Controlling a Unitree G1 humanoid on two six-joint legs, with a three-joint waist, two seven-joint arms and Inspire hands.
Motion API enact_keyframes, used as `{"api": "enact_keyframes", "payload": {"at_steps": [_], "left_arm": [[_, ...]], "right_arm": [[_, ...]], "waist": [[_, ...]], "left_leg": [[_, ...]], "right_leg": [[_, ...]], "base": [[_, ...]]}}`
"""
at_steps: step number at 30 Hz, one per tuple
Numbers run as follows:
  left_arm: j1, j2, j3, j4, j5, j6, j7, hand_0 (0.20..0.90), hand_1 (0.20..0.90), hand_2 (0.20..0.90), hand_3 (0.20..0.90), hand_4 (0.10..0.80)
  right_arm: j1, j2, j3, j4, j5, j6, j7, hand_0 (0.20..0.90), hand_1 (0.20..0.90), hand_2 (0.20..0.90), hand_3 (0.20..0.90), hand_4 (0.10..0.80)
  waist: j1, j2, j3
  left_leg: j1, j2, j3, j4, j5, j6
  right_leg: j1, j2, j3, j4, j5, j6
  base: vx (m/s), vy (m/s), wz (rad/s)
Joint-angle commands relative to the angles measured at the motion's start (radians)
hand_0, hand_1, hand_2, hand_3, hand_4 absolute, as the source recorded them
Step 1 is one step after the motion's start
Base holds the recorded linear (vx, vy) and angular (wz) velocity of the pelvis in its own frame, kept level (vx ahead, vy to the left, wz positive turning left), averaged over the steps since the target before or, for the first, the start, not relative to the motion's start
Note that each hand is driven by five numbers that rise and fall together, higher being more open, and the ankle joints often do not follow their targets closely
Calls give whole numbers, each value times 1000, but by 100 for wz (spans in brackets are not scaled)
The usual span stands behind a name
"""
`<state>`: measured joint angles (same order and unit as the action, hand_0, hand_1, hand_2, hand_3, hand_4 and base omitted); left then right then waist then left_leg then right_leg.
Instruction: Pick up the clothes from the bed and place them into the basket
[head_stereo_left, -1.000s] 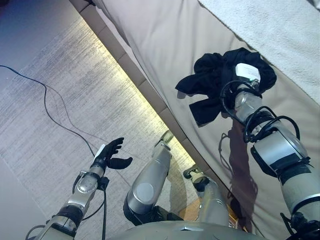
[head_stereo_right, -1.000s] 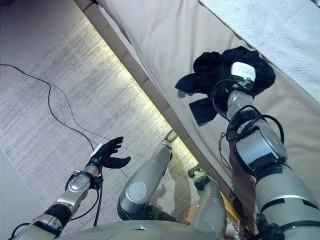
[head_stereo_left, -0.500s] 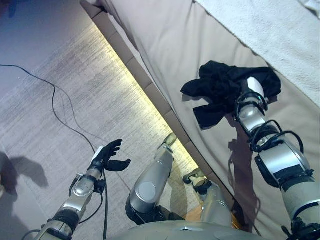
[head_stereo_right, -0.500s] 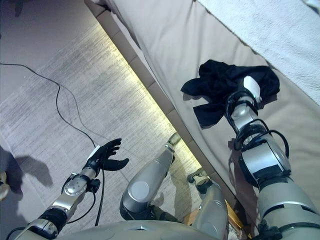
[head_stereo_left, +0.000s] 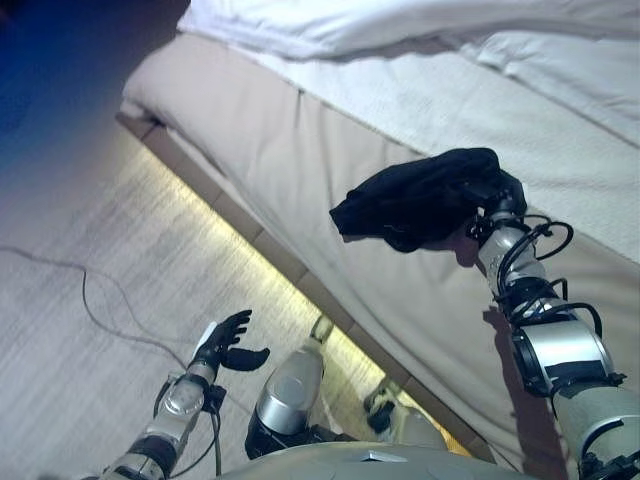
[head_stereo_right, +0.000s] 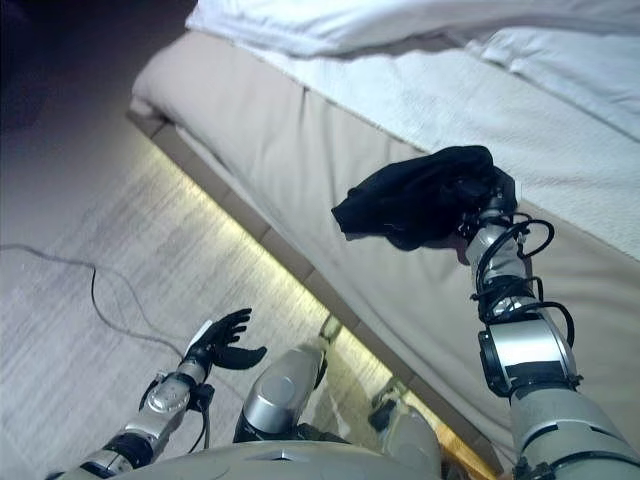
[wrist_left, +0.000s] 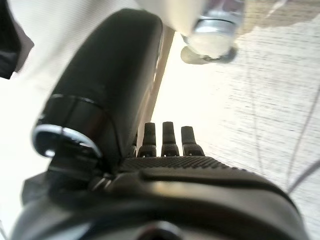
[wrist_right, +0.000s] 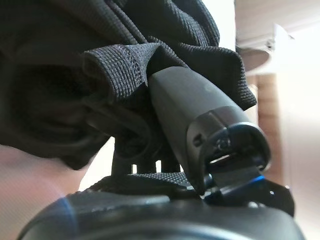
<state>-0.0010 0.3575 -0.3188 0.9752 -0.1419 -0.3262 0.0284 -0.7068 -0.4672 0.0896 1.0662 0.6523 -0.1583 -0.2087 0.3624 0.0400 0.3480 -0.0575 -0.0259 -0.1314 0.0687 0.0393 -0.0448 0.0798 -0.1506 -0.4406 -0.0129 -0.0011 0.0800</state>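
right hand (head_stereo_right: 487, 192) gripping black garment (head_stereo_right: 415, 197), now lifting it clear of bed (head_stereo_left: 300, 150) | left hand (head_stereo_left: 228, 343) hanging relaxed, empty | basket unseen; carrying comes next

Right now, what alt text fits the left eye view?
The right hand grips a black garment above the beige bed. The left hand hangs open over the carpet; no basket is visible.

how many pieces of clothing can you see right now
1: a black garment, bunched in the right hand above the bed. More may lie out of view; no basket shows.
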Motion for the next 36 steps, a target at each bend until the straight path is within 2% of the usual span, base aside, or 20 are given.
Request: {"api": "enact_keyframes", "payload": {"at_steps": [1,6,16,24,31,36], "left_arm": [[55,8,-53,58,43,-61,36,900,900,900,900,800],[72,-12,-43,110,55,-67,47,900,900,900,900,800],[81,-28,-16,163,65,-50,73,900,900,900,900,800],[78,-34,-16,177,59,-41,75,900,900,900,900,800],[59,-46,-13,134,57,-27,89,900,900,900,900,800],[62,-48,-1,90,77,-3,98,900,900,900,900,800]], "right_arm": [[33,-43,-44,-146,84,-148,13,300,300,300,200,100],[115,-11,-56,-235,92,-142,12,300,300,300,200,100],[220,26,-64,-296,80,-147,-26,300,300,300,200,100],[257,54,-66,-358,94,-194,-61,300,300,300,200,100],[382,101,-89,-514,85,-278,-84,300,300,300,200,100],[505,131,-86,-674,16,-299,-68,300,300,300,200,100]], "waist": [[-41,-39,-155],[-85,-53,-216],[-139,-59,-268],[-178,-54,-287],[-239,-48,-288],[-287,-50,-289]], "left_leg": [[-30,13,52,-80,41,-5],[25,18,81,-124,40,0],[92,29,122,-156,14,3],[114,37,153,-156,1,5],[136,41,193,-156,-15,19],[151,45,227,-156,-25,27]], "right_leg": [[9,46,55,67,-31,-28],[27,55,81,29,-12,-28],[62,62,115,-16,3,-25],[63,59,137,-25,12,-21],[45,54,178,-7,10,-18],[36,51,209,-1,12,-11]], "base": [[22,20,-22],[34,19,-13],[-35,-6,-15],[-51,13,-6],[-57,26,-11],[-67,-4,-22]]}}
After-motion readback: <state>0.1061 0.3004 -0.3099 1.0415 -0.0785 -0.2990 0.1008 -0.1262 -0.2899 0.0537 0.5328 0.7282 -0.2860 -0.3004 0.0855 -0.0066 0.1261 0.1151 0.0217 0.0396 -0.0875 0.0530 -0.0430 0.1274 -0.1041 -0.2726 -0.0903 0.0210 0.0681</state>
